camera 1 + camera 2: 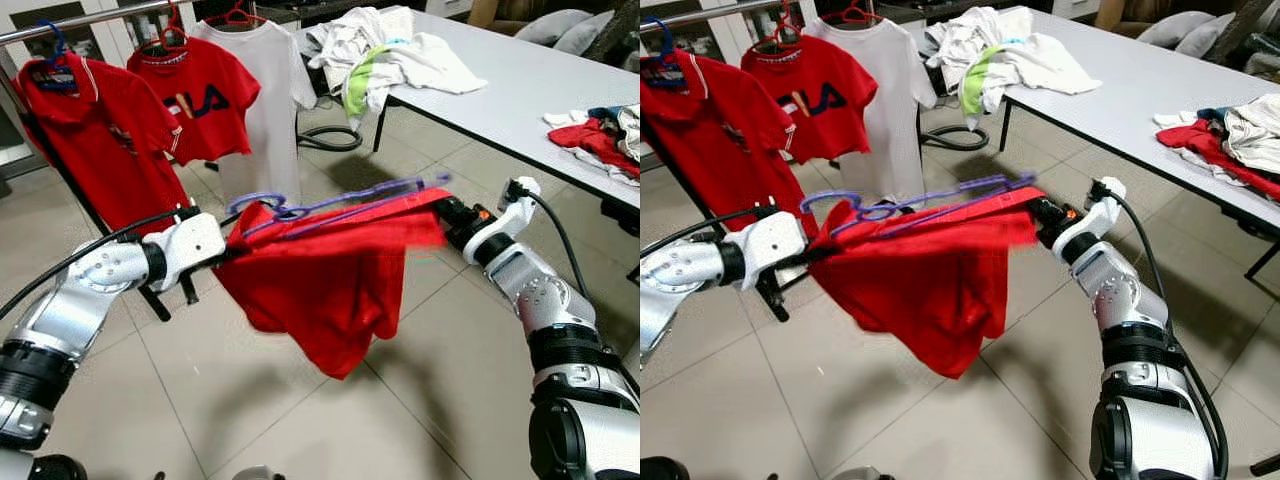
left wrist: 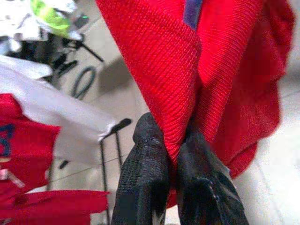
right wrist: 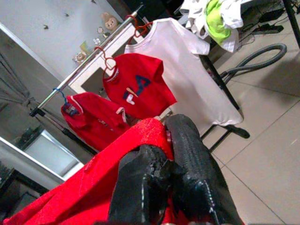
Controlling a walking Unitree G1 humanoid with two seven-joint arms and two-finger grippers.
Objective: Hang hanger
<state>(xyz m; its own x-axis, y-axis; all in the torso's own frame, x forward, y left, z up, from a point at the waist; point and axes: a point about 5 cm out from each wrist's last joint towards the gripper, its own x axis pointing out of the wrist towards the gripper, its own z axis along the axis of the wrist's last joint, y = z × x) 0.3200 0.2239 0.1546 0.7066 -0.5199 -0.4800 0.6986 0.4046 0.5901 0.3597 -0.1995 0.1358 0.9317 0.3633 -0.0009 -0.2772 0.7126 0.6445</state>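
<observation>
Red shirt (image 1: 320, 280) on purple hanger (image 1: 340, 205), stretched mid-frame between left pincer (image 2: 176, 154) and right pincer (image 3: 164, 154), both clamped on cloth, not yet ready for the upper-left rail (image 1: 90, 20).

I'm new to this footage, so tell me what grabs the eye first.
A red knit shirt on a purple plastic hanger hangs stretched between the left gripper and right gripper, both shut on its fabric. Behind stands a metal clothes rail with two red shirts and a white T-shirt.
</observation>
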